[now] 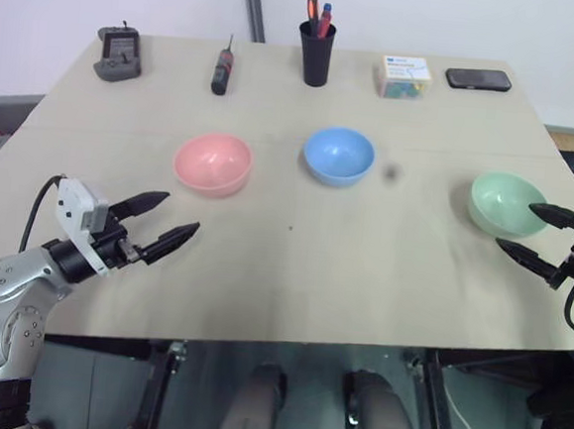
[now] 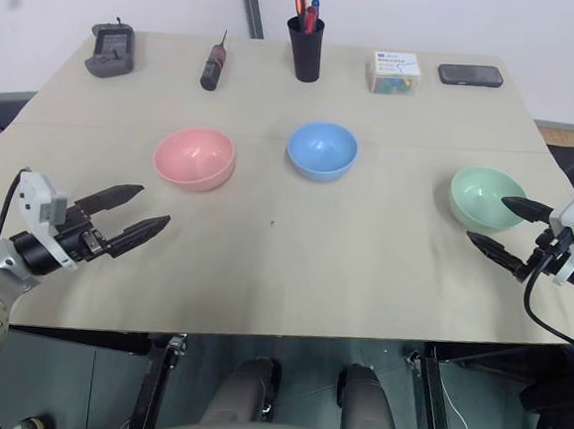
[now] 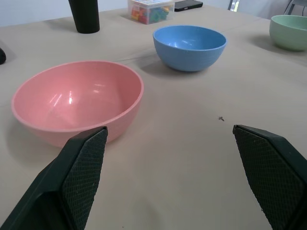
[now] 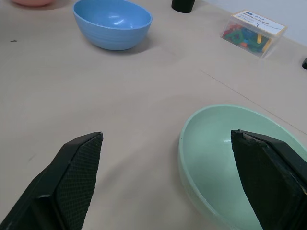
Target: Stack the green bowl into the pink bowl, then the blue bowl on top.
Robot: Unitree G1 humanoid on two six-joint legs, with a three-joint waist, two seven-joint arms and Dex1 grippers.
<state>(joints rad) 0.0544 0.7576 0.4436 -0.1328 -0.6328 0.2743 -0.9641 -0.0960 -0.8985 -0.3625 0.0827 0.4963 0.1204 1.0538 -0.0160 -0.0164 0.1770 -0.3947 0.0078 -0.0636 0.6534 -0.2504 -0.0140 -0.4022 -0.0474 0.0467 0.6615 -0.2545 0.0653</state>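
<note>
Green bowl on the worktop's right side, not yet gripped

My right gripper [image 2: 504, 232] hovers at the green bowl [image 1: 506, 201], jaws spread; I'd pinch its near rim, then carry it past the blue bowl [image 1: 338, 155] to the pink bowl [image 1: 213, 162]. Left gripper [image 1: 167, 221] waits with jaws spread. No label is readable.

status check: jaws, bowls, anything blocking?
Left gripper and right gripper: jaws open, empty. Right at green bowl. Pink bowl, blue bowl separate, nothing stacked. Path between bowls clear.
</note>
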